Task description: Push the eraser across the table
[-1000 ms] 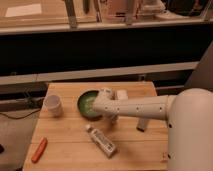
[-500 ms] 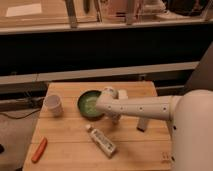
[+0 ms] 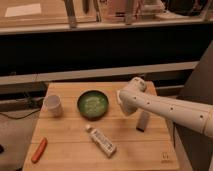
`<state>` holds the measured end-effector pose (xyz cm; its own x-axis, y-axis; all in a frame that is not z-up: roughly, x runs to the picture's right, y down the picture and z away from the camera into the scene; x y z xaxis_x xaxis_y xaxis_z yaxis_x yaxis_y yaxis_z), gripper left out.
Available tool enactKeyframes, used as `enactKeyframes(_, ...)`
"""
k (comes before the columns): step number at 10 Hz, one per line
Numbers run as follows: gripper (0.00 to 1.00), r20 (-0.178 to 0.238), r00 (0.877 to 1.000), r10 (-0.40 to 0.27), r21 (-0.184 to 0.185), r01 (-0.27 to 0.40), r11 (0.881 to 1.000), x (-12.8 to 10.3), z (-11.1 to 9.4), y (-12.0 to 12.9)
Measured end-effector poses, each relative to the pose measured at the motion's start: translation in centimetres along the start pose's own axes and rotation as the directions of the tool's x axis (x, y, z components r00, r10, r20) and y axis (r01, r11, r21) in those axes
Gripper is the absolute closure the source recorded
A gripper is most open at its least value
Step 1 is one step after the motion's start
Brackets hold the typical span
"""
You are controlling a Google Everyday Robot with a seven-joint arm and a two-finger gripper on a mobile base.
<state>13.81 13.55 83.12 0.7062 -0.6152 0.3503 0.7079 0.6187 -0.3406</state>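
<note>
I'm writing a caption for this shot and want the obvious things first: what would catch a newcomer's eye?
The big white robot arm sweeps in from the right, its gripper hanging over the right side of the wooden table. Next is the green bowl at the table's middle, with a white cup to its left. Nearer the front lie a white tube and, at the left corner, an orange carrot-like thing.

One table (image 3: 65,155) carries one white cup (image 3: 53,105), one green bowl (image 3: 93,104), one orange marker (image 3: 39,149), one eraser (image 3: 101,141); one tool (image 3: 142,121) hangs over it.
</note>
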Motion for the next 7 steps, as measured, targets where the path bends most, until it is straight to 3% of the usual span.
enactKeyframes(4, 1.00, 0.061, 0.997, 0.050, -0.038, -0.048, 0.998, -0.3, 2.6, 3.1)
enactKeyframes(7, 1.00, 0.067, 0.994, 0.086, -0.068, -0.081, 0.994, -0.7, 2.3, 6.3)
